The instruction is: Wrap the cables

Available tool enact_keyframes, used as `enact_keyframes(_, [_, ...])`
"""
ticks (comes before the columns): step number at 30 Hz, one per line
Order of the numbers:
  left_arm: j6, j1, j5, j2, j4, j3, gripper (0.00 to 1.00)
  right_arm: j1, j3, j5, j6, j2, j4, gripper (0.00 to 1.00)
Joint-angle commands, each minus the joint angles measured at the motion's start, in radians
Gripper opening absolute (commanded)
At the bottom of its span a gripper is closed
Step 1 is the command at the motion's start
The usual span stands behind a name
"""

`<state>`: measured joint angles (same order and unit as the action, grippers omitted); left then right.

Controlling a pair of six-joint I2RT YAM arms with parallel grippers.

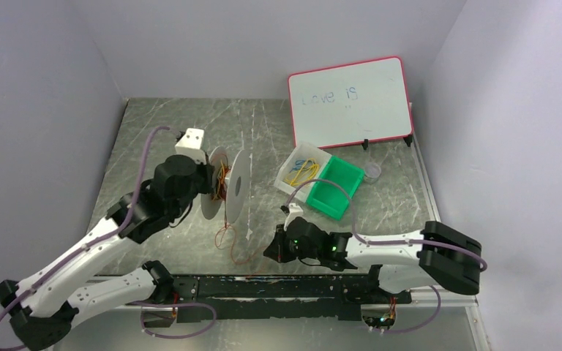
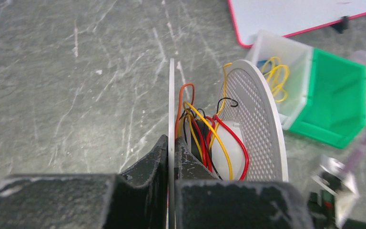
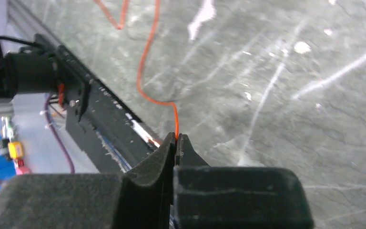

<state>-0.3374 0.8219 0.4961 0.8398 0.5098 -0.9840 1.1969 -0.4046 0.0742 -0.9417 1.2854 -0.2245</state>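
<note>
A white round spool (image 1: 235,189) stands on edge at the table's middle left, with red, yellow, black and orange wires (image 2: 205,133) bunched round its hub. My left gripper (image 2: 173,143) is shut on the spool's near flange (image 2: 171,100). A thin orange-red cable (image 1: 228,238) runs from the spool down onto the table and loops toward the front. My right gripper (image 3: 177,139) is shut on the end of this cable (image 3: 145,71), low over the table near the front rail (image 1: 293,285).
A white bin (image 1: 298,170) with yellow and blue wire loops and a green bin (image 1: 334,188) stand right of the spool. A pink-framed whiteboard (image 1: 351,102) leans at the back right. A small clear cup (image 1: 372,172) sits beside the bins.
</note>
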Motion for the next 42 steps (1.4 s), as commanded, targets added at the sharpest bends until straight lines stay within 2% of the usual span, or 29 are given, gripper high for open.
enact_keyframes(1, [-0.071,0.004,0.140,0.093,-0.008,-0.078,0.07,0.002,-0.033,-0.073,0.212,-0.080,-0.038,0.00])
enact_keyframes(10, [-0.094,0.001,0.273,0.234,0.043,-0.133,0.07,0.035,-0.176,-0.149,0.419,-0.291,0.135,0.00])
enact_keyframes(15, [-0.110,0.000,0.287,0.268,0.055,-0.117,0.07,0.037,-0.342,-0.171,0.503,-0.352,0.274,0.00])
enact_keyframes(22, [-0.097,0.000,0.276,0.293,0.072,-0.115,0.07,0.038,-0.602,-0.097,0.609,-0.359,0.440,0.00])
enact_keyframes(31, [-0.042,0.003,0.188,0.278,0.057,-0.090,0.07,0.038,-0.961,0.213,0.743,-0.268,0.644,0.00])
enact_keyframes(37, [0.006,0.016,0.130,0.266,0.090,-0.070,0.07,0.036,-1.109,0.366,0.855,-0.195,0.669,0.00])
enact_keyframes(42, [0.036,0.033,0.066,0.234,0.089,-0.038,0.07,0.032,-1.175,0.473,0.970,-0.146,0.618,0.00])
